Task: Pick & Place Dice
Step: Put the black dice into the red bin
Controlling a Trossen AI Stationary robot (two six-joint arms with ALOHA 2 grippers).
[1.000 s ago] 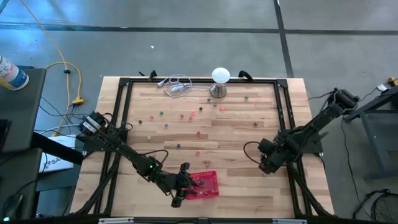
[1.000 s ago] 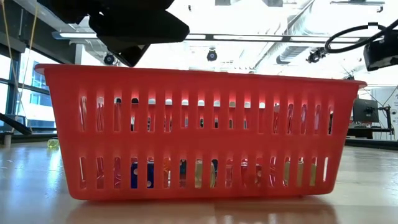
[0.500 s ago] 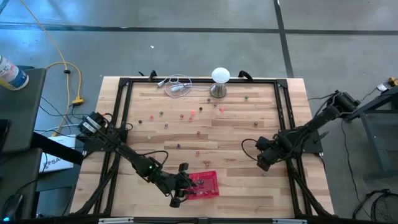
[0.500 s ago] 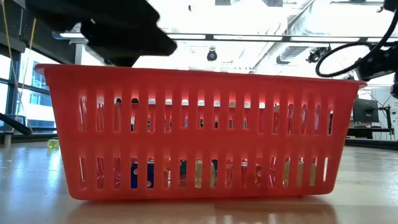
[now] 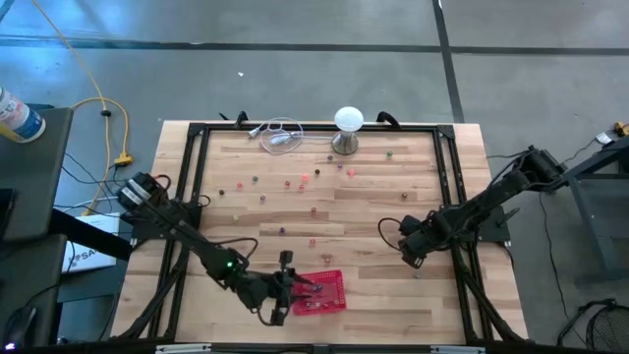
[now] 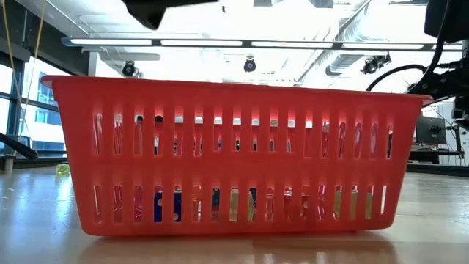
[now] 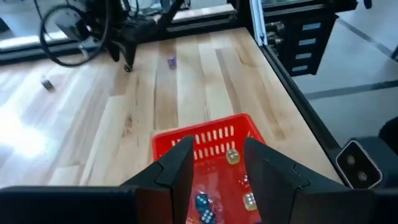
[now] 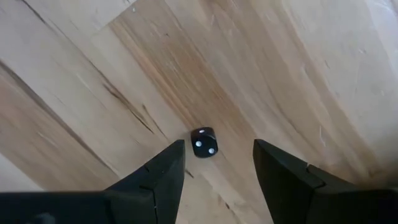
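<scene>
Reaching over a wooden worktop [image 5: 373,211], two dark arms work amid scattered dice.

Light planks fill the worktop inside a black frame [image 5: 197,138], and the broad middle lies open between the arms. A red basket [image 5: 319,292] sits by the near edge, already holding several dice [image 7: 232,157]; the left gripper [image 7: 216,160] hangs just above it, fingers apart and empty. The right gripper [image 8: 214,155] is low near the right edge, fingers spread, with a dark die [image 8: 204,142] lying on the wood between them, untouched. A white ball-topped stand [image 5: 348,130] and a coil of cable [image 5: 279,136] sit at the far edge, with more loose dice [image 5: 306,181] strewn just short of them. Grey floor surrounds the worktop; a yellow cord [image 5: 108,113] trails at the left.
</scene>
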